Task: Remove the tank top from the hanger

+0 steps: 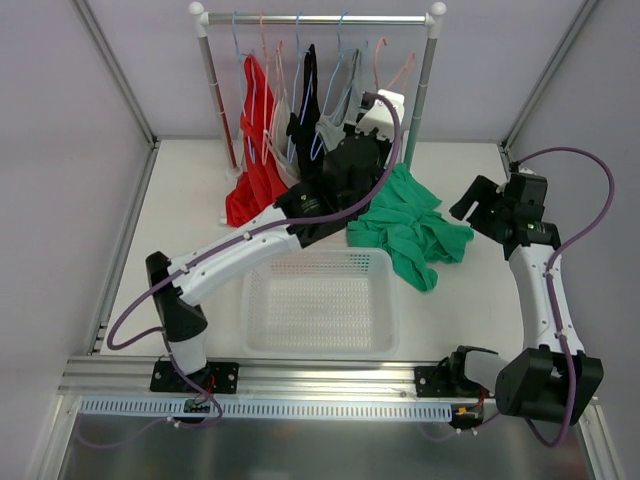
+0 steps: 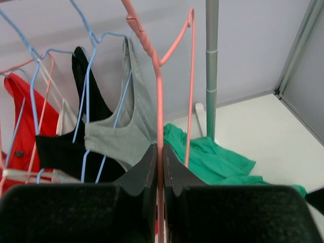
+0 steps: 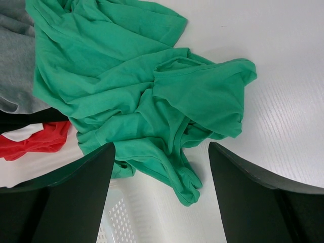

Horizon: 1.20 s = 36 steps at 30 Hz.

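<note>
Here we are watching the left arm stretching from its base at 7 o'clock up toward 1 o'clock across the table (image 1: 190, 200), elbow low and wrist lifted to the rack (image 1: 320, 18). The left gripper (image 2: 159, 152) is pinching the hanger (image 2: 158, 101). Its two dark fingers (image 2: 144, 167) are pressing together on the salmon-pink wire, which is running up between them to a kinked top. The hanger's frame is hanging bare.

The right arm is rising from its base at 5 o'clock, forearm upright and wrist bent over toward 9 o'clock. The right gripper (image 3: 161, 152) is hovering with its jaws standing wide apart, holding nothing, well above the table at the tank top's right edge.

The tank top is lying crumpled on the table at 2 o'clock of the white basket (image 1: 310, 255), off the hanger. One green fold is lying beside the basket's far right corner.

Around the left wrist the rack is crowding in. A grey tank top (image 2: 126, 136) on a light-blue hanger (image 2: 86, 76) is hanging just at 9 o'clock of the held wire. A black garment (image 2: 55, 147) and a red garment (image 1: 255, 190) are hanging farther that way, and the rack's post (image 2: 211, 76) is standing at 3 o'clock.
</note>
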Motion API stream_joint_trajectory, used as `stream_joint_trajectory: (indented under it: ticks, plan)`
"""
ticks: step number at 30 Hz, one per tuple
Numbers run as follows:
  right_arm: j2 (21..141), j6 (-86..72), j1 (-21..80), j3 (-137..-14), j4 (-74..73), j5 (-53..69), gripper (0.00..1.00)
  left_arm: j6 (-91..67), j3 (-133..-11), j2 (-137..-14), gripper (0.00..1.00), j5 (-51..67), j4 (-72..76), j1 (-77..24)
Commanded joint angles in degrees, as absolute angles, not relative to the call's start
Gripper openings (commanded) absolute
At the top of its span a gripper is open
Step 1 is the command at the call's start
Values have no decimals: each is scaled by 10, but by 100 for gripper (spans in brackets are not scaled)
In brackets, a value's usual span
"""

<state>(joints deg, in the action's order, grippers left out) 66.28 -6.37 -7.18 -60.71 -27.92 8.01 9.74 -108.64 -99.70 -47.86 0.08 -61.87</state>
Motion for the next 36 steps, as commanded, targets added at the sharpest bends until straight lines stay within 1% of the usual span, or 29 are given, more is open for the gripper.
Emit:
stream_joint_trajectory:
  ticks: [1,4,8,9,12,15,17,20,31,36]
  plan:
    - [638,-56,-71,-609,-287,87,79,118,-1228,-1059,0,-467,-86,-587]
    - [630,-60,-72,-611,-290,92,79,119,-1259,-1085,0,-413,-90,-563]
    - [620,-70,-72,-617,-291,112,79,125,-1290,-1112,0,-396,-94,-534]
    - [614,-71,-72,-617,-290,112,79,122,-1290,-1114,0,-369,-94,-529]
    - [596,-75,-72,-613,-290,113,79,129,-1312,-1130,0,-347,-94,-511]
    - [581,-75,-72,-608,-291,123,79,133,-1340,-1145,0,-294,-94,-490]
    - [573,-76,-71,-601,-290,127,79,133,-1352,-1150,0,-236,-93,-478]
    - [561,-77,-71,-588,-289,136,79,141,-1378,-1172,0,-208,-93,-469]
    - [526,-97,-71,-549,-250,184,79,150,-1462,-1250,0,-194,-89,-439]
    - [519,-104,-63,-535,-230,198,79,129,-1472,-1264,0,-186,-57,-427]
